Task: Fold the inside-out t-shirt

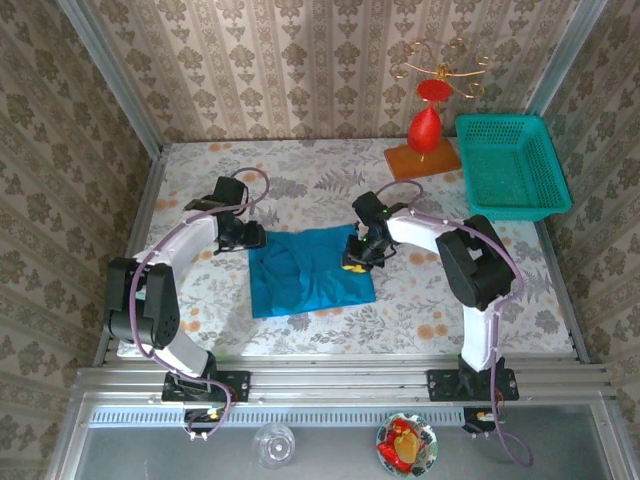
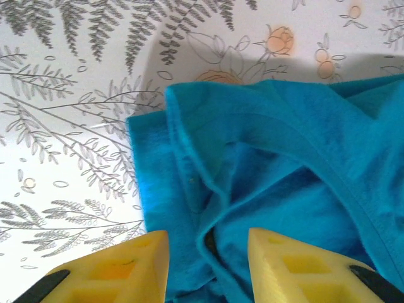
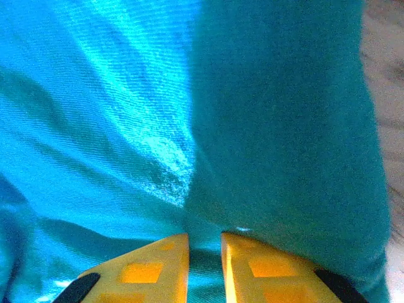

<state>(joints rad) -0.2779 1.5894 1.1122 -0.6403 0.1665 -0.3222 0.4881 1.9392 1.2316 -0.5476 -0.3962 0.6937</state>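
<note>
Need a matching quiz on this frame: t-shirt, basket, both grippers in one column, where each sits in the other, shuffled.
1. t-shirt
2. basket
3. left gripper
4. right gripper

A. far right corner of the table
B. at the shirt's left edge, fingers apart
C. mid-table, between the two arms
D. at the shirt's right edge, fingers slightly apart

Pairs: 1-C, 2-A, 3-B, 4-D

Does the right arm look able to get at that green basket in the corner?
Probably yes. The basket sits on that arm's side with nothing standing between, though the right gripper is down on the t-shirt now.
</note>
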